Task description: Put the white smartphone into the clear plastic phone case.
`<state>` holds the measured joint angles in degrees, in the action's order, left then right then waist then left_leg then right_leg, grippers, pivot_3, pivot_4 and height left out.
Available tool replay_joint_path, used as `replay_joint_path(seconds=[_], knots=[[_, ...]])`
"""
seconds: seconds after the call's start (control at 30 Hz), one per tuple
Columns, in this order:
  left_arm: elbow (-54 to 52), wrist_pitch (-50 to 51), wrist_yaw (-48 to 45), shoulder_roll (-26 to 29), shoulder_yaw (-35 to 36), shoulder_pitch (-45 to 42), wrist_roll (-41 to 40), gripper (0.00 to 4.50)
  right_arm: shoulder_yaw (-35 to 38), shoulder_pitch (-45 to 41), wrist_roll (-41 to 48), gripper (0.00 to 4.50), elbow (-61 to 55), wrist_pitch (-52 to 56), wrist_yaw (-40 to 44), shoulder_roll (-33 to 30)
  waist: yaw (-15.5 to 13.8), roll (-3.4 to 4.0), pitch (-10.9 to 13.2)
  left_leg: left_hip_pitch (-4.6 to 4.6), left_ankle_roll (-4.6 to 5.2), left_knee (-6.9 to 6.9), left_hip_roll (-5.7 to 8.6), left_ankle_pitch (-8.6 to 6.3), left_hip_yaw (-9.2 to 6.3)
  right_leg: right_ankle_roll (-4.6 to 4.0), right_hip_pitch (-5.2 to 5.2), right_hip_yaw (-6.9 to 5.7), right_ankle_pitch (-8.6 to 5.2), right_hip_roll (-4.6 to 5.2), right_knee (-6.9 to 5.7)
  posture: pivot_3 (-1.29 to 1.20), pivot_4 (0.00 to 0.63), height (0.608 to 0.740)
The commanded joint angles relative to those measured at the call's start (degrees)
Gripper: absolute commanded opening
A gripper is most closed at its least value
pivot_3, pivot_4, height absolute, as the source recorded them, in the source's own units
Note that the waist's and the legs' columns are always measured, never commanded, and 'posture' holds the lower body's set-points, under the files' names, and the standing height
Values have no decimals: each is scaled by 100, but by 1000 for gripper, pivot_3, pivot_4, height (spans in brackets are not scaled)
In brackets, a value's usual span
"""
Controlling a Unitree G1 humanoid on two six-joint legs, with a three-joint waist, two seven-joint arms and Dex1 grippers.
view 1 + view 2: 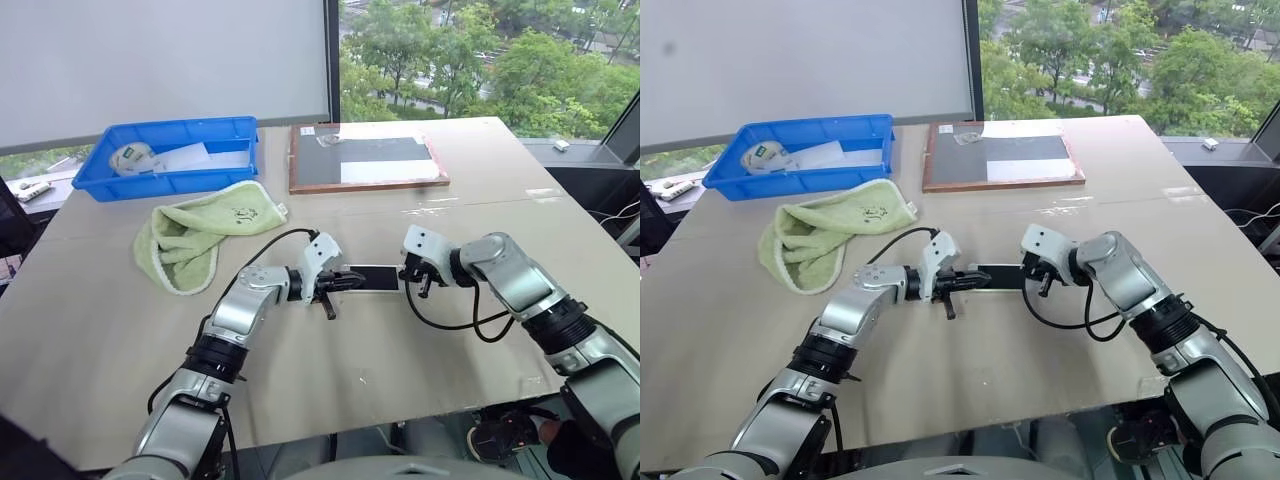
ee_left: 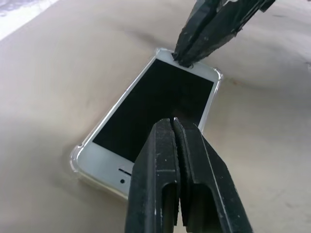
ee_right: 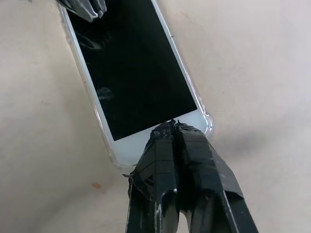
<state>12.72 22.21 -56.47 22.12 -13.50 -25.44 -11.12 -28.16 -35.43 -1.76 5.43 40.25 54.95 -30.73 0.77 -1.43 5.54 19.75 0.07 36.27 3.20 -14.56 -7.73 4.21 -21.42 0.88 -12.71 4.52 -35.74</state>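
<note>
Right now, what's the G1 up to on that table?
It is fitting the white smartphone into the clear plastic phone case, which shows as a clear rim around the phone. The phone lies screen up on the table, between the two arms. The left gripper and right gripper are both shut, each with its tips at one end of the phone, apparently pressing it down. I cannot tell whether it is fully seated.

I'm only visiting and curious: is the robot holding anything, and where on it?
Nothing is held. Both jaws are shut, pressing their tips onto opposite ends of the white smartphone, which lies in the clear plastic phone case.
</note>
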Motion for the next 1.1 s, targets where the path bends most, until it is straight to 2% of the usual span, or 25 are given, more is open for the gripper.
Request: replay_joint_path(seconds=[0.03,0.2,0.43,0.6,0.63,0.7,0.8,0.9,0.97,1.0,1.07,1.1], knots=[[-211,-5,12,10,60,-47,-40,82,-945,861,-257,0,714,485,384,-126,-1,1,2,0,0,0,-1,0,-2,-1,0,0,-1,5,0,0,150,740],[-250,28,60,-16,74,-24,-65,82,-598,976,-330,0,906,144,27,-23,2,-1,3,2,-4,0,-4,-3,-12,-10,0,2,-7,7,0,0,150,740],[-366,29,147,-30,191,102,-167,82,345,1640,-46,0,0,-623,-284,-108,-33,33,65,20,-7,-2,-4,-4,-18,-11,-13,2,-9,12,0,0,150,740],[-572,56,247,-162,416,217,-412,82,1331,2068,432,0,-473,-1557,-776,270,-18,54,162,67,-7,-4,0,-4,-29,-11,-56,-13,-9,11,8,0,150,740],[-643,46,261,-188,463,244,-469,82,1506,2137,553,0,-578,-1680,-820,335,-2,63,174,110,-3,-4,3,0,-25,0,-99,-25,0,-1,7,0,150,740],[-781,25,283,-234,564,283,-577,82,1819,2254,780,0,-766,-1897,-881,431,7,73,206,140,18,-5,5,14,-14,13,-138,-20,10,-17,-1,0,150,740],[-920,8,355,-294,701,302,-736,0,2130,2346,1038,1037,-964,-1985,-963,500,1,85,246,214,9,2,8,18,-8,-14,-213,-8,27,-25,-9,0,150,740],[-1086,-5,488,-388,921,286,-952,0,2404,2408,1322,2205,-1197,-1985,-1012,543,-21,89,306,225,4,3,16,21,-6,-16,-222,-5,28,-21,-9,0,150,740],[-1187,67,595,-440,1125,245,-1142,494,2577,2443,1506,3006,-1398,-1949,-1041,541,-23,91,345,230,14,3,18,15,-6,-17,-226,-5,28,-18,-8,0,150,740],[-1263,84,656,-437,1224,219,-1207,591,2705,2474,1621,3409,-1550,-1879,-1037,481,-23,93,367,232,14,3,20,15,-6,-17,-227,-5,27,-16,-7,0,150,740],[-1366,149,737,-418,1340,193,-1303,1554,2858,2524,1763,4301,-1747,-1782,-1033,379,-16,97,402,237,12,3,25,16,-5,-17,-231,-5,27,-11,-7,0,150,740],[-1419,236,853,-401,1427,161,-1348,1999,2985,2568,1828,4500,-1867,-1740,-1027,283,-13,99,413,240,11,3,27,17,-5,-17,-233,-5,28,-10,-7,0,150,740]])
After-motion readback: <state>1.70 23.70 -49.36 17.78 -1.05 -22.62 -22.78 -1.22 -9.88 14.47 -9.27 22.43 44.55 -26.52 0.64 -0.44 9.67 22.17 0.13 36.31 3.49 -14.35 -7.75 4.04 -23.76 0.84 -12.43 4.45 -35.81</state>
